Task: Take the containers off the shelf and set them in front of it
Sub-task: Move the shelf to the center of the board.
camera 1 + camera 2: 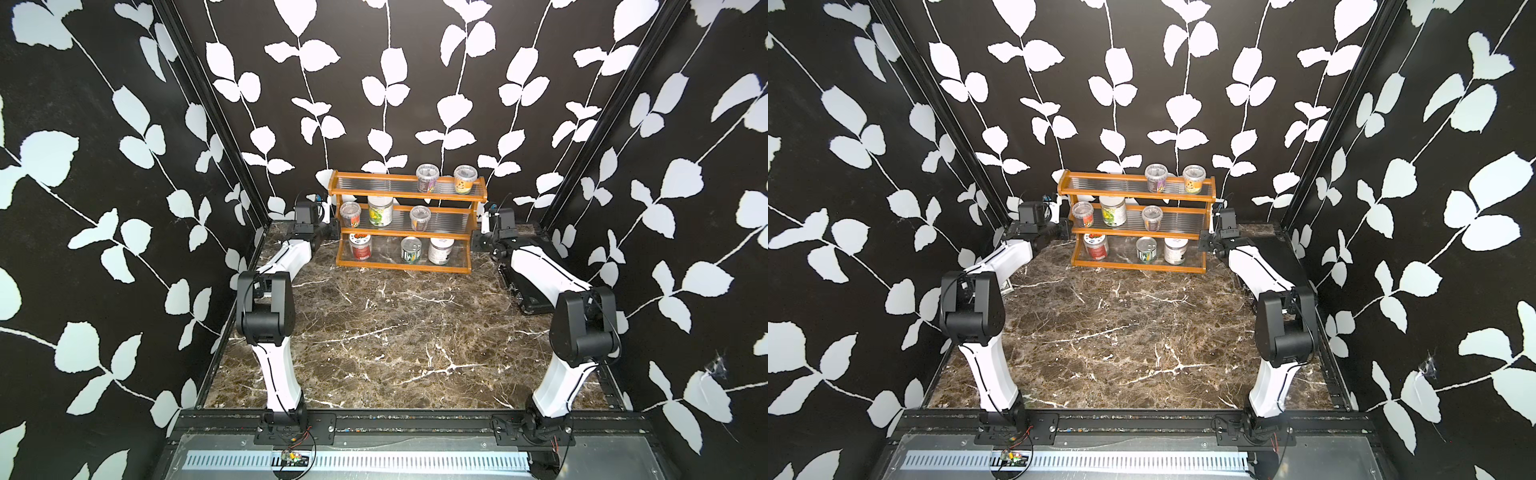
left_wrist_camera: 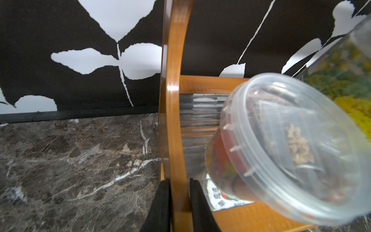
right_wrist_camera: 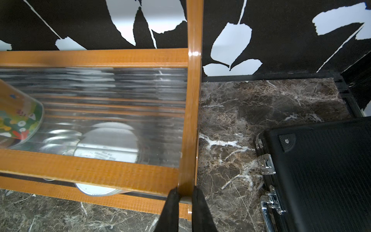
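left fingers (image 2: pixel 160 206) pinch shelf (image 2: pixel 174 112) end post; right fingers (image 3: pixel 170 211) pinch other end.

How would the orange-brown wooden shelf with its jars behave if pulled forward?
The orange-brown wooden three-tier shelf looks rigid, so it would probably slide as one piece. The two clear lidded plastic cups on its top tier stand loose and high; they might tip or shift.

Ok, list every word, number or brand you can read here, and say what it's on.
Nothing reads clearly enough to quote.
White patch under the clear cup, left wrist view: dark characters, blurred.
White lid seen through the shelf, right wrist view: faint print, blurred.
Labels in both top views, such as on the tin can: too small.
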{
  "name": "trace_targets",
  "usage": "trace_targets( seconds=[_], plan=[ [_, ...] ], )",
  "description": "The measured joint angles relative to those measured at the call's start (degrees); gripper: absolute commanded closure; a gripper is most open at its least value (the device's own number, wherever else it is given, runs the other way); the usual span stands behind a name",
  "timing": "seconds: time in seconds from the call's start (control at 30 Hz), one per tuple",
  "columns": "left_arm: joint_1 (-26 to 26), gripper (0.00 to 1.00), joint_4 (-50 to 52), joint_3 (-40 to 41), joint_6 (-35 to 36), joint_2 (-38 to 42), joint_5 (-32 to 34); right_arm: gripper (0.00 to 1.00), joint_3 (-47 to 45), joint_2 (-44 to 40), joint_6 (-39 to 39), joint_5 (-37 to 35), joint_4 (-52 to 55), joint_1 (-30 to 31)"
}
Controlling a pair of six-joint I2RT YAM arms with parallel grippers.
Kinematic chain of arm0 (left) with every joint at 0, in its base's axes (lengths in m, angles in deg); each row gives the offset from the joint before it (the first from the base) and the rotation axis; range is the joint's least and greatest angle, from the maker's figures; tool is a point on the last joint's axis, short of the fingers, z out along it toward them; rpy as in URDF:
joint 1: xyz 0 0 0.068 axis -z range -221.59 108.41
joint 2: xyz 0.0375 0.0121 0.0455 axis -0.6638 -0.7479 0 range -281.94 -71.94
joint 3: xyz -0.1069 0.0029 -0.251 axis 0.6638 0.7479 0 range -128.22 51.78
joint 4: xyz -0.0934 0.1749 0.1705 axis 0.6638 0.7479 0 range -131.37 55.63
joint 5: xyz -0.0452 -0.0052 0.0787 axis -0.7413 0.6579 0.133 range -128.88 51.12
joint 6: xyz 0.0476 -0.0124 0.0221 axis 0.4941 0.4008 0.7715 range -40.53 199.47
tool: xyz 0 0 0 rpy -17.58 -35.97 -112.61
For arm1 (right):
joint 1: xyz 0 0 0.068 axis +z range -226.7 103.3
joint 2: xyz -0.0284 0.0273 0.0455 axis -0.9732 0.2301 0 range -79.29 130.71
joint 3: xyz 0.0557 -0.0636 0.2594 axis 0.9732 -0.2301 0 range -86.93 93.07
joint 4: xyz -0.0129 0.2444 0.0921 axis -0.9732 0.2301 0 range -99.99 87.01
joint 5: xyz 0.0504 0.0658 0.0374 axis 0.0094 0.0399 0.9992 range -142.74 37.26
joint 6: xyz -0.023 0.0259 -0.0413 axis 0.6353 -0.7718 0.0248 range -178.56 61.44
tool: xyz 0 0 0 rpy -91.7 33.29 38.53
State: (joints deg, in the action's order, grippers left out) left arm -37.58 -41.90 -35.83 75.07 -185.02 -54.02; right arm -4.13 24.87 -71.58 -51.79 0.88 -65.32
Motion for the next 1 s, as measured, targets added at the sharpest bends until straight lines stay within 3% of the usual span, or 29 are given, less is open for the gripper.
trace_targets(
  seconds=[0.47,1.0],
  plan=[
    [0.87,1.00,-1.09,13.90,0.07,11.39,2.80,0.90,-11.19,-9.62,3.17,3.37,-0.83,-0.33],
    [6.64,1.00,-0.92,33.42,-2.95,30.40,7.58,0.87,-28.70,-28.13,5.70,6.99,0.52,-4.17]
  ],
)
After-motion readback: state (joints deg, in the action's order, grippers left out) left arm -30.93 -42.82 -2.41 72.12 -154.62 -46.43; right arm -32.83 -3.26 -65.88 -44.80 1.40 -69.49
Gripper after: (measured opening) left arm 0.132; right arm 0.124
